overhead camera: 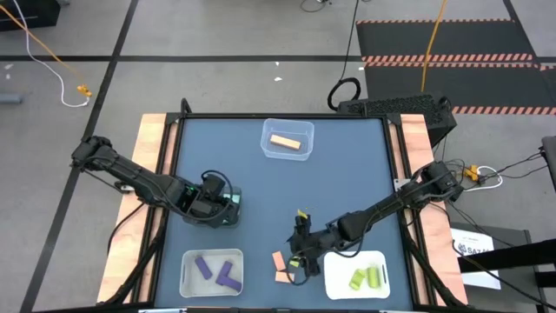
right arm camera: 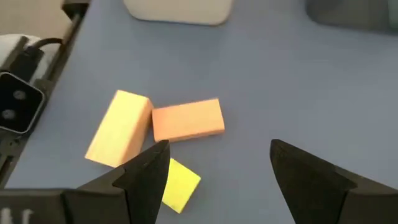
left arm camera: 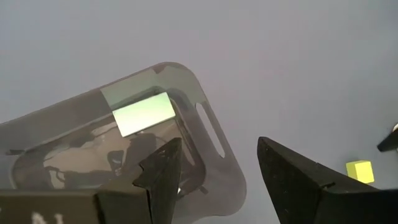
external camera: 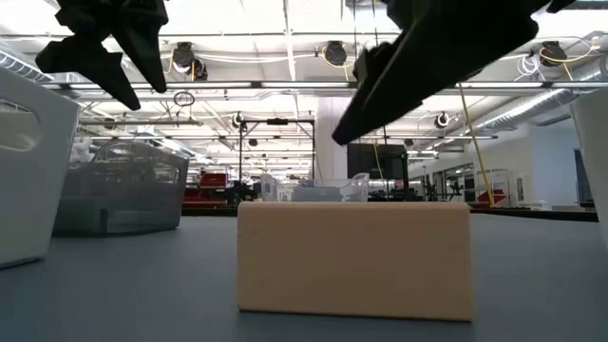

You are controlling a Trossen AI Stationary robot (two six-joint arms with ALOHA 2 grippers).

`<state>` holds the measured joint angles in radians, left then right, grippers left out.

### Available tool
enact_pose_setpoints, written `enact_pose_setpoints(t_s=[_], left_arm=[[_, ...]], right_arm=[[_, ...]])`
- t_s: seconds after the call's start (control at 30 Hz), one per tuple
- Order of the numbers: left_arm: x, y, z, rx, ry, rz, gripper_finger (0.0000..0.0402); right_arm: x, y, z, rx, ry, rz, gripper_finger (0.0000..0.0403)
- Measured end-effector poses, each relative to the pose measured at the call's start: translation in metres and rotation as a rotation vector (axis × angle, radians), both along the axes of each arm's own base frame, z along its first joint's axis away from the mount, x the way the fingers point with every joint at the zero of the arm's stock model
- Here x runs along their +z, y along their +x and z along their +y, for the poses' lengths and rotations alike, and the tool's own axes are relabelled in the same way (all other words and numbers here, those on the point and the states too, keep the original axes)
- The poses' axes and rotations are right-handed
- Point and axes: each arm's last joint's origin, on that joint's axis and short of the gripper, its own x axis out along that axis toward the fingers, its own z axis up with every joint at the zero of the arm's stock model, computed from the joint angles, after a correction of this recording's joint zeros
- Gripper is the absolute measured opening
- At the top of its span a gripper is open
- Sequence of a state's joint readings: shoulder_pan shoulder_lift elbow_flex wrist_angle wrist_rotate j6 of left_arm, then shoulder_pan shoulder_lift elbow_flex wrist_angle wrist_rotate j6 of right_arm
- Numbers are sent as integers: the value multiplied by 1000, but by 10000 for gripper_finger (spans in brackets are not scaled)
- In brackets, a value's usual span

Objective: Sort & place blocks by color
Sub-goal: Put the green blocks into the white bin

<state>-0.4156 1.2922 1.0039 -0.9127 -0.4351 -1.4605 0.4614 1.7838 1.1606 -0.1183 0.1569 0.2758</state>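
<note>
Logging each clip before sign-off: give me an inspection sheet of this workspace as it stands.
Surface: blue table top, wooden side rails.
Job's things: one orange block in the clear bin at the far edge; three purple blocks in the near-left bin; yellow-green cylinders in the white bin; loose orange blocks and a small yellow-green block on the table between the near bins.
Clutter: nothing seen.
Grippers: left gripper open, empty, above the table's left half; right gripper open, empty, above the loose blocks.
Cables: white and orange cables on the floor, black cables at the table's far right corner.
Surroundings: workshop floor with striped mats; no person seen.
</note>
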Motion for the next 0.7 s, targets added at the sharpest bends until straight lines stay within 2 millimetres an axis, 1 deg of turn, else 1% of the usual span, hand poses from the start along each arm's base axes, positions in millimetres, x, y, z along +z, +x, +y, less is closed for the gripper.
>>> enact_pose_setpoints(t_s=[0.2,0.33,0.53,0.7], left_arm=[[0,0,0,0,4,-3,212],[0,0,0,0,4,-4,212],[0,0,0,-1,5,-3,212],[0,0,0,-20,19,1,212]], right_arm=[[-6,0,0,-117,95,48,269],[-20,3,2,-184,139,87,269],[-46,5,10,-212,140,145,269],[-52,5,18,-211,159,141,269]])
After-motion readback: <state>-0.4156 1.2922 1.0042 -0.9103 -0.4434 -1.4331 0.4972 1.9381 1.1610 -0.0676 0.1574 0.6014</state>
